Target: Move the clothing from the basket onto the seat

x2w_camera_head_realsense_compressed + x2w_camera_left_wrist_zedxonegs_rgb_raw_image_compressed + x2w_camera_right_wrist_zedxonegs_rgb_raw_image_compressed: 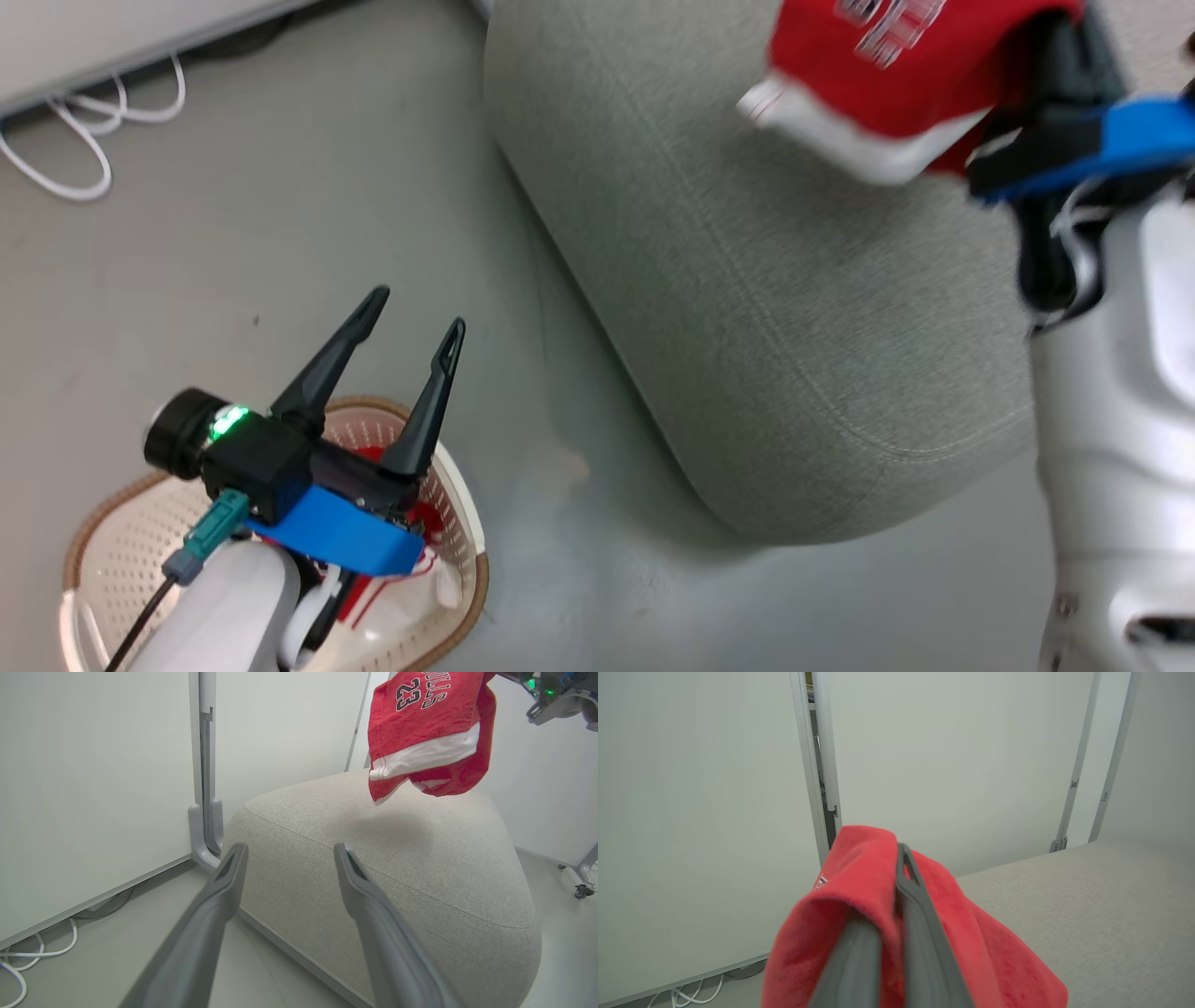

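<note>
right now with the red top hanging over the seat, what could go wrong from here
1. The red garment is wrapped over the fingers of the shut right gripper, so it may cling when the jaws open rather than drop on the seat.
2. The other red garment lies in the basket, partly hidden beneath the open left gripper; a blind reach might catch the rim instead.

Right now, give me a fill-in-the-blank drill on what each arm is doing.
The right jaws are shut on a ____ garment.
The number printed on it is ____.
The left jaws stand ____ and empty.
In the ____ lies a second garment.
Missing: red; 23; open; basket.
</note>
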Tool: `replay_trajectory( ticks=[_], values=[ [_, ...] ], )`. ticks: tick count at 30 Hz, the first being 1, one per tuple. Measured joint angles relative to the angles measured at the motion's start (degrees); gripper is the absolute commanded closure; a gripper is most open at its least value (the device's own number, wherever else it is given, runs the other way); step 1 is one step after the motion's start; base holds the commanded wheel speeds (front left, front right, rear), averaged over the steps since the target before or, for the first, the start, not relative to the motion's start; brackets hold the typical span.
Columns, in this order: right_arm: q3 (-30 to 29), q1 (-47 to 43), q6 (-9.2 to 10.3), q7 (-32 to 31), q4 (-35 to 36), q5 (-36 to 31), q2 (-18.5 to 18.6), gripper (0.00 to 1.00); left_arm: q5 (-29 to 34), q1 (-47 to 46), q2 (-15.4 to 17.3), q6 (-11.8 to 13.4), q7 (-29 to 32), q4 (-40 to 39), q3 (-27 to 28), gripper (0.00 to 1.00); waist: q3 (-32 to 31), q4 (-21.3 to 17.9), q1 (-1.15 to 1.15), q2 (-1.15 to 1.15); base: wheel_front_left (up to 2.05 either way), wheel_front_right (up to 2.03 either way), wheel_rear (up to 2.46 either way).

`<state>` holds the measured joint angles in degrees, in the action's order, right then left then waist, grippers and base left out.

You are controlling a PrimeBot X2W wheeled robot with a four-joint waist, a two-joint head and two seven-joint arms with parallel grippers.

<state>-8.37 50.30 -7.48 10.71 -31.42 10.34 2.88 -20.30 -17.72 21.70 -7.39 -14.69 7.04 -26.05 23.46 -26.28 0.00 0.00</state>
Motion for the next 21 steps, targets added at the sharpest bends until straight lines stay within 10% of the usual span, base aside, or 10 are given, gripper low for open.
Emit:
replay_trajectory(
  ticks=[8,20,21],
  values=[
    [-17.07,16.79,-0.01,0.33,-9.78,-14.04,8.28,1.00,1.33,-8.07,1.83,0.00,1.24,-4.85,-2.69,0.00,12.38,4.30,0.01,0.00,0.00,0.00,0.00],
    [-29.78,19.28,-0.01,2.49,-18.47,-21.87,9.82,1.00,2.50,-9.48,3.45,0.47,0.87,-8.03,-2.13,0.00,23.01,11.09,0.01,0.00,0.00,0.00,0.00],
    [-30.09,19.28,-0.01,2.71,-19.04,-22.60,9.60,0.57,2.49,-9.48,3.47,0.48,0.69,-7.95,-2.14,0.00,23.18,11.45,0.01,0.00,0.00,0.00,0.00]
  ],
)
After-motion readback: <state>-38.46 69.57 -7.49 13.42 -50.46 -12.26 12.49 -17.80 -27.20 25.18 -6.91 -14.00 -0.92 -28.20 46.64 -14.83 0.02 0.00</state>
